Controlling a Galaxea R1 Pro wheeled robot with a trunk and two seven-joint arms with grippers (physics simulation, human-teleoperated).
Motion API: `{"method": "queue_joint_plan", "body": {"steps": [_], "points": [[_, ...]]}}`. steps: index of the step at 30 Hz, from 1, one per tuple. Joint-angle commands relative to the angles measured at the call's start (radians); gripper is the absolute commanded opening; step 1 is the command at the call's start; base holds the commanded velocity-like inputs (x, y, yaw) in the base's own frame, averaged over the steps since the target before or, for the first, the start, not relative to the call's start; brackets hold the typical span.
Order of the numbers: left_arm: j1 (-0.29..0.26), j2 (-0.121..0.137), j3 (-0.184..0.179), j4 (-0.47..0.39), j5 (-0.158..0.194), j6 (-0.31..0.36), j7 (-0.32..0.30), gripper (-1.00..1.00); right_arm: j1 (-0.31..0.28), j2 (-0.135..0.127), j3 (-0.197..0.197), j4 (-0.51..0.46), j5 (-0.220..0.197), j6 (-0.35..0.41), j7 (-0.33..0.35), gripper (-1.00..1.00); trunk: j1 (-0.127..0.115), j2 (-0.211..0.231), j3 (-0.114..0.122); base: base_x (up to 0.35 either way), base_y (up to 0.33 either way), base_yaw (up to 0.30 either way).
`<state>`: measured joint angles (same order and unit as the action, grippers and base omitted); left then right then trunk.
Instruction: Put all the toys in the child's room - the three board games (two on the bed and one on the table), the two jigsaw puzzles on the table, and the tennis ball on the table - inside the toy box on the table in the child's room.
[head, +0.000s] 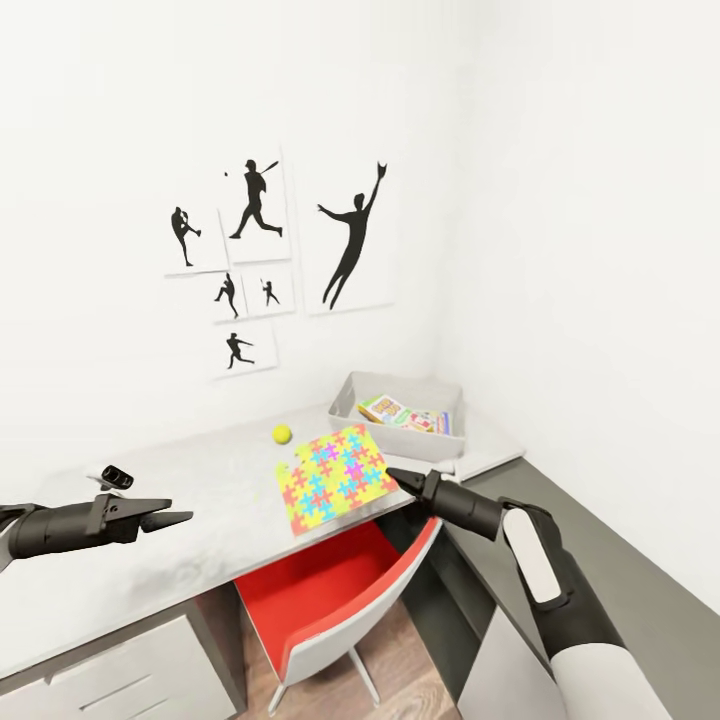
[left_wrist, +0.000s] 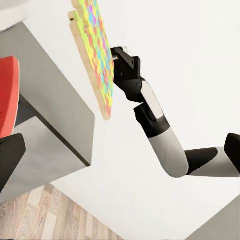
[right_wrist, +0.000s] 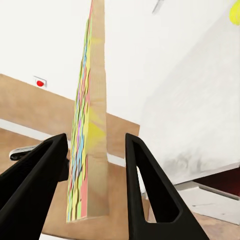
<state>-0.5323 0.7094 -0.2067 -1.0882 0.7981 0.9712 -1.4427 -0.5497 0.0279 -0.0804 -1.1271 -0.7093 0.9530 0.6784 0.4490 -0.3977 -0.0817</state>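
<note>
Room: white walls with black baseball silhouette prints (head: 262, 262) above a pale grey table (head: 200, 500); a red chair (head: 330, 590) is tucked under it.
Puzzles: the jigsaw puzzles (head: 335, 477) are held up by the right gripper as a colourful sheet above the table's front edge, one corner jutting past the edge toward the right arm. From the wrists they appear as two stacked layers, though that is hard to confirm.
Right gripper (head: 400, 476): fingers spread, one on each side of the sheet's edge as the right wrist camera shows it; already pinching it.
Left gripper (head: 172, 519): hangs over the left part of the table, well apart from the toys; fingers wide open, holding nothing.
Ball: the tennis ball (head: 282, 433) sits on the table just behind the puzzles.
Toy box (head: 400, 412): at the far right corner of the table, with printed board games (head: 404, 414) already inside.
Handling: thin, light, probably stiff but slippery; likely best pinched at the edge, kept flat so the layers do not slide apart.
</note>
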Motion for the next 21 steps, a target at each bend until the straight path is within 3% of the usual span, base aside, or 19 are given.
{"method": "queue_joint_plan", "body": {"steps": [1,16,21], "points": [[-0.002,0.001,-0.003,0.001,0.004,0.011,-0.003,1.0,-0.001,0.001,-0.005,0.0,0.005,0.004,0.006,-1.0,0.001,-0.002,-0.002,0.144,0.07,0.0],[0.0,0.001,-0.003,0.001,0.004,-0.003,-0.008,1.0,-0.001,0.004,-0.007,0.001,0.005,0.003,0.006,-1.0,0.001,-0.002,-0.002,0.033,0.008,0.0],[0.0,0.001,-0.002,0.001,0.004,-0.004,-0.008,1.0,-0.001,0.007,-0.007,0.001,0.004,0.001,0.008,-1.0,0.001,-0.002,-0.002,0.0,0.161,0.0]]}}
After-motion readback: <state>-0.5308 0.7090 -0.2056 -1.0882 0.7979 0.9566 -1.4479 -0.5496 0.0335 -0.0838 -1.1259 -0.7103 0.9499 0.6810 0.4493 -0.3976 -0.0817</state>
